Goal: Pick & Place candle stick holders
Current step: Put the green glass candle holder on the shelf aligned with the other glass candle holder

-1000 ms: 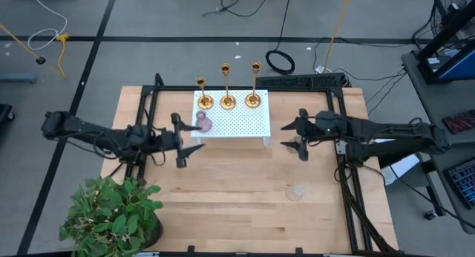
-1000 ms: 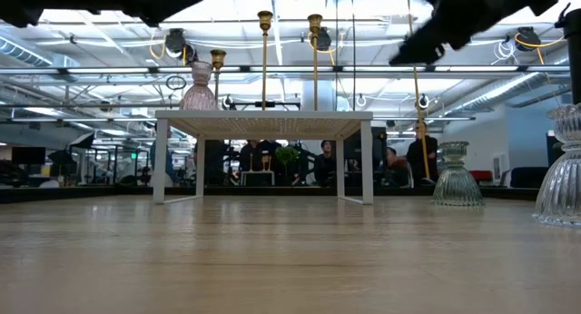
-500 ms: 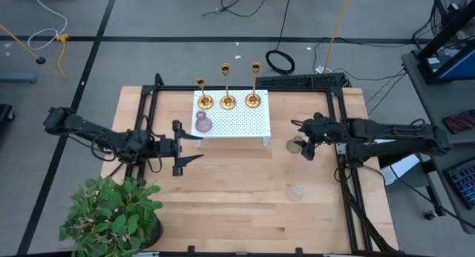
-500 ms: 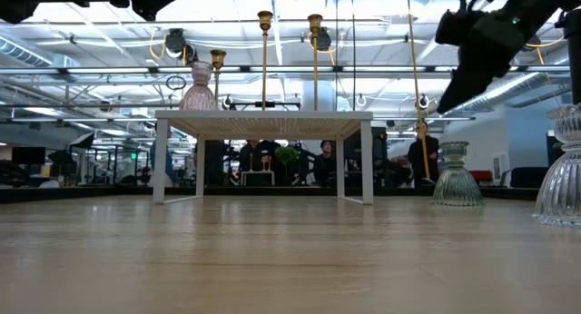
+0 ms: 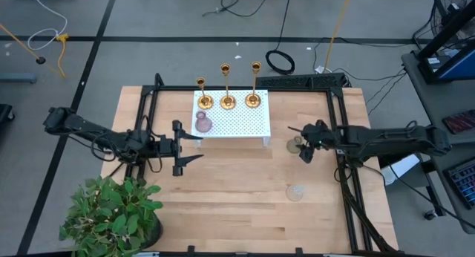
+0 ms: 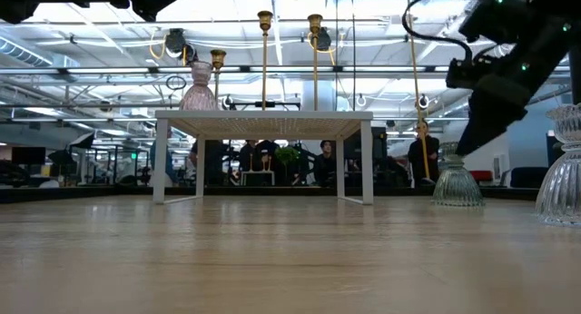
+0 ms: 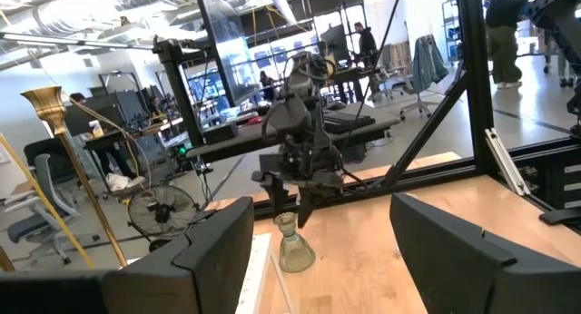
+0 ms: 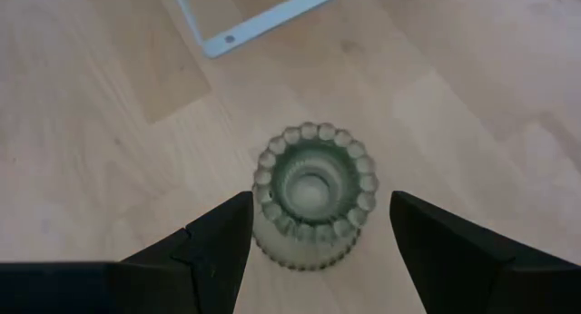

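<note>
The right end effector [image 5: 300, 143] hangs directly over the greenish translucent glass candle stick holder [image 5: 295, 145], which stands upright on the light wooden table [image 5: 237, 190] just to the right of the small white perforated stand [image 5: 237, 122]. In the right wrist view its two dark fingers [image 8: 218, 237] are spread wide, released, with the beaded rim of the greenish holder [image 8: 311, 205] between them and not touched by either. The left end effector [image 5: 182, 142] waits at the stand's left front corner, its fingers also spread apart and gripping nothing.

On the stand, three shiny gold candle stick holders with round bases and thin stems [image 5: 228, 99] stand in a row along the far edge, and the pink translucent glass holder [image 5: 202, 124] sits upright near the left front corner. A clear glass holder [image 5: 295, 192] stands alone on the table, nearer the front edge and well apart from the greenish one. A leafy green potted plant [image 5: 113, 212] fills the table's front left corner
</note>
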Tool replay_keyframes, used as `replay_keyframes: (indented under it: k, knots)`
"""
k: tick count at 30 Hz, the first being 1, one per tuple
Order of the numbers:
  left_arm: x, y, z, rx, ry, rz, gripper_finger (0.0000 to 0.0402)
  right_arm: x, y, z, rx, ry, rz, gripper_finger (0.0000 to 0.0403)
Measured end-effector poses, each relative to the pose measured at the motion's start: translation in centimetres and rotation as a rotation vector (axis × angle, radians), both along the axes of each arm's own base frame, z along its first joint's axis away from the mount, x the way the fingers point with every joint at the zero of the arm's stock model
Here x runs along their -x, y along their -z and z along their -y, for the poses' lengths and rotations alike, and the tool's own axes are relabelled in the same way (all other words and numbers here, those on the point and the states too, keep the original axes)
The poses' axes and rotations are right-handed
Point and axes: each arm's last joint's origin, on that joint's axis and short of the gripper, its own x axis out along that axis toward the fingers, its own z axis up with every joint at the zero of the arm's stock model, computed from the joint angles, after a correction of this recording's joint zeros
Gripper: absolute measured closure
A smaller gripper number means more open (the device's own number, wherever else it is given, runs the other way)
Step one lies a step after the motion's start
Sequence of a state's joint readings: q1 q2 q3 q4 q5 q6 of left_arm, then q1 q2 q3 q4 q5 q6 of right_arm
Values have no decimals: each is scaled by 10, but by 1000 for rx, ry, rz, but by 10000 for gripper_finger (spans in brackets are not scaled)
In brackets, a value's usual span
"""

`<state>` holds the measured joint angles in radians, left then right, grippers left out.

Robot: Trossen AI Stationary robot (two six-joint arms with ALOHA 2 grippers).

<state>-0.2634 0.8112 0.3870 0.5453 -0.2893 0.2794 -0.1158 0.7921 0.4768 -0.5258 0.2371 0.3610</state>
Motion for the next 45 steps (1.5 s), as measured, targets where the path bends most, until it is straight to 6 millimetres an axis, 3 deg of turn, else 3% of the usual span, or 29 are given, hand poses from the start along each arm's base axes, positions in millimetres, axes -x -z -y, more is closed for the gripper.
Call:
replay_keyframes:
  k: [15,22,26,45]
  knots:
    - [0,0,0,-1,-2,-2,135,8,56,2,136,29,145,151]
    - [0,0,0,-1,-2,-3,135,12,70,2,159,35,278,174]
    - [0,0,0,0,-2,-3,135,8,63,2,173,34,375,189]
    - [0,0,0,-9,-3,-4,135,4,56,3,275,-5,420,191]
